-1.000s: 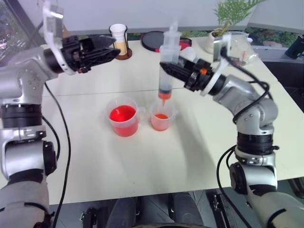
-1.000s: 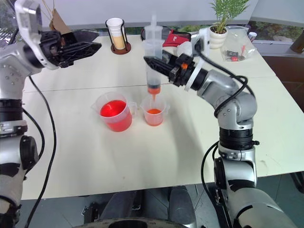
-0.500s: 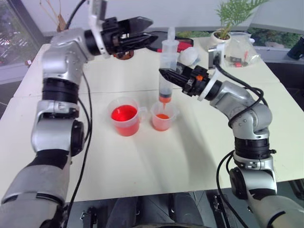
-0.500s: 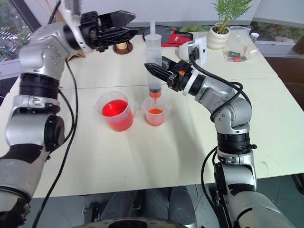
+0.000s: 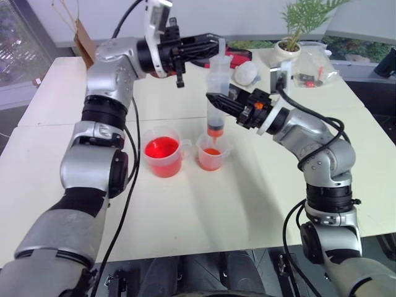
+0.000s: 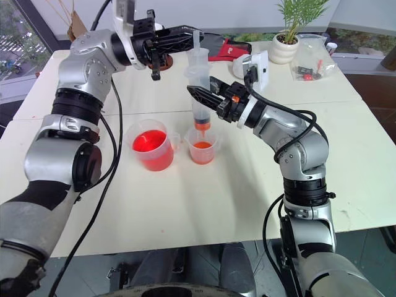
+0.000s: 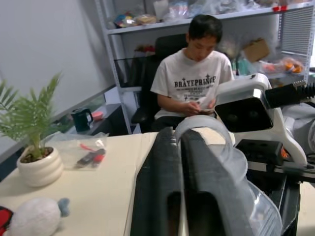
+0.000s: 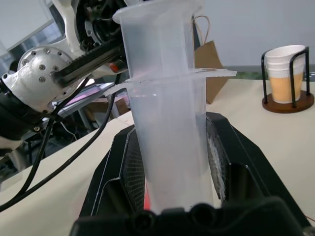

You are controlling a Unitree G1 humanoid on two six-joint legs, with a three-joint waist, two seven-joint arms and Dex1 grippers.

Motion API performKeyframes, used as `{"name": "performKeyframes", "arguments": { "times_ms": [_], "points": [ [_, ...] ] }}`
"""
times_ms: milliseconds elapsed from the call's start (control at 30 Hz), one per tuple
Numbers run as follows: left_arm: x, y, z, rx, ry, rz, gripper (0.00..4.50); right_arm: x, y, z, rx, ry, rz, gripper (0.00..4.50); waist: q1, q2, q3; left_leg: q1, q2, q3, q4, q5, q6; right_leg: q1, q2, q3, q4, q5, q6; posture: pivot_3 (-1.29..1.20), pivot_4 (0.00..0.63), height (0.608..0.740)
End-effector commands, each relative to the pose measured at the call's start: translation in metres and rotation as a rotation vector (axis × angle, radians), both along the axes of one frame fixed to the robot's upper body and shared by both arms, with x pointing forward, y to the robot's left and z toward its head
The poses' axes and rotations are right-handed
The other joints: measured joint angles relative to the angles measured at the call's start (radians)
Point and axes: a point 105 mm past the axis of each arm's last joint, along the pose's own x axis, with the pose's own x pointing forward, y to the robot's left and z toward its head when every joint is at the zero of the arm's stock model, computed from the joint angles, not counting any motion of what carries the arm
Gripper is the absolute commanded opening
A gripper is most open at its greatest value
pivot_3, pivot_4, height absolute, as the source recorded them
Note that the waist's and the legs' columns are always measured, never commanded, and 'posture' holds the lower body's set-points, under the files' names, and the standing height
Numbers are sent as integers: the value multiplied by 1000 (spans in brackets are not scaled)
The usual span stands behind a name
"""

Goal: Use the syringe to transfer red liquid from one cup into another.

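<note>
The clear syringe (image 5: 216, 86) stands upright, its orange tip just above the smaller cup (image 5: 211, 157), which holds orange-red liquid. A little red liquid (image 5: 214, 129) shows at the barrel's bottom. My right gripper (image 5: 218, 102) is shut on the barrel; the right wrist view shows both pads pressed against the syringe (image 8: 170, 123). My left gripper (image 6: 189, 36) reaches in level from the left, shut, its tips at the plunger's top (image 6: 197, 38). The left wrist view shows its fingers (image 7: 165, 187) together with the plunger's clear head beside them. The larger cup (image 5: 163, 154), with bright red liquid, stands left of the smaller cup.
At the table's back stand a holder of paper cups (image 8: 286, 78), a potted plant (image 6: 285, 44), a plastic bag (image 6: 307, 62), a white plush (image 5: 246, 73) and red and black items. A person (image 7: 197, 73) sits beyond the table.
My left arm has swung right, up to the syringe's plunger, and its fingers have gone from open to shut. The right gripper has kept the syringe in place over the smaller cup.
</note>
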Motion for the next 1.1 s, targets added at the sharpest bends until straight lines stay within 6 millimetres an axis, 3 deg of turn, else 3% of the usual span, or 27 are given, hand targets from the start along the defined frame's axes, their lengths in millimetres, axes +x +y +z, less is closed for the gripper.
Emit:
{"name": "performKeyframes", "arguments": {
  "times_ms": [33, 333, 533, 967, 1100],
  "points": [
    [-11, -2, 15, 5, -42, -53, 34, -12, 4, 12, -4, -73, 27, 1387, -1, 0, 0, 0, 0, 0, 0, 0, 0, 0, 0, 0, 0, 0, 0, 0, 150, 740],
    [-13, -13, -18, 55, 9, -75, 34, -14, 0, 18, -19, -99, 19, 1387, 1, 0, 0, 0, 0, 0, 0, 0, 0, 0, 0, 0, 0, 0, 0, 0, 150, 740],
    [-11, -23, -39, 85, 30, -66, 34, -16, -1, 33, -8, -139, 14, 1387, 3, 0, 0, 0, 0, 0, 0, 0, 0, 0, 0, 0, 0, 0, 0, 0, 150, 740],
    [-14, -31, -68, 142, 64, -85, 34, -22, -2, 53, 23, -182, 20, 1387, 3, 0, 0, 0, 0, 0, 0, 0, 0, 0, 0, 0, 0, 0, 0, 0, 150, 740],
    [-16, -28, -63, 110, 73, -88, 34, -21, -4, 54, 28, -178, 16, 1387, 4, 0, 0, 0, 0, 0, 0, 0, 0, 0, 0, 0, 0, 0, 0, 0, 150, 740]
  ]
}}
